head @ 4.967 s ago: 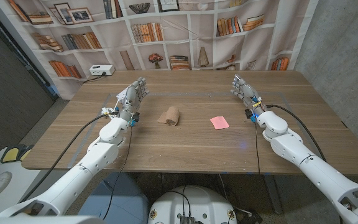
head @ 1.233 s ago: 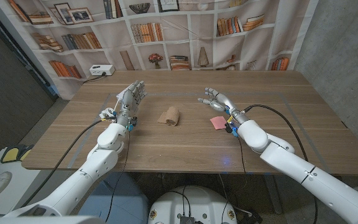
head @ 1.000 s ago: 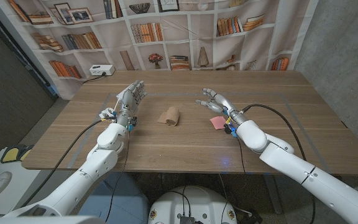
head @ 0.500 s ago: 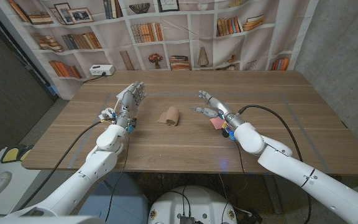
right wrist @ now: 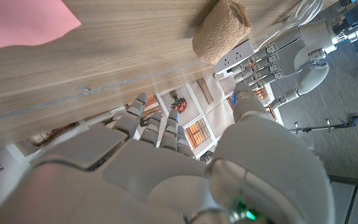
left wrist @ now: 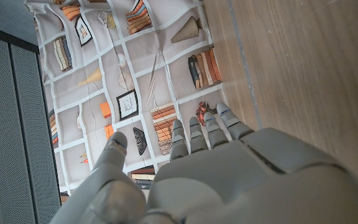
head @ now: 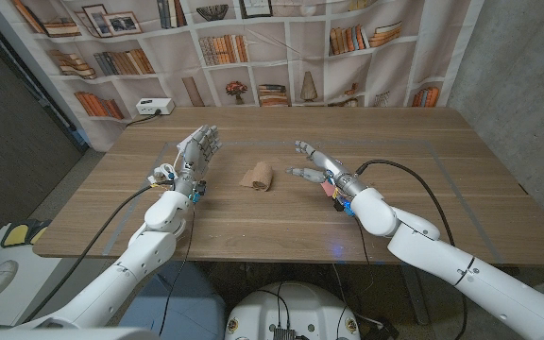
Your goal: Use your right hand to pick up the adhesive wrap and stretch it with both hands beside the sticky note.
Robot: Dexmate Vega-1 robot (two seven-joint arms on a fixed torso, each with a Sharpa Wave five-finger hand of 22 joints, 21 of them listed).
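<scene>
The adhesive wrap [head: 260, 177] is a tan roll lying on the wooden table [head: 253, 222] near its middle; it also shows in the right wrist view [right wrist: 222, 30]. My right hand [head: 314, 162] hovers open just right of the roll, fingers spread toward it, not touching. The pink sticky note [head: 327, 188] lies partly hidden under that hand and appears clearly as the sticky note [right wrist: 27, 22] in the right wrist view. My left hand [head: 196, 151] stands open at the table's left, fingers toward the backdrop, holding nothing, well apart from the roll.
A white power strip [head: 154, 107] sits at the table's back left corner. A bookshelf-print backdrop [head: 253, 47] hangs behind the table. Faint blue tape lines [head: 414, 144] mark the tabletop. My left hand [right wrist: 303, 43] appears beyond the roll in the right wrist view.
My right hand has travelled left from the table's right side, past the sticky note, toward the roll. The left hand and the roll have stayed put.
</scene>
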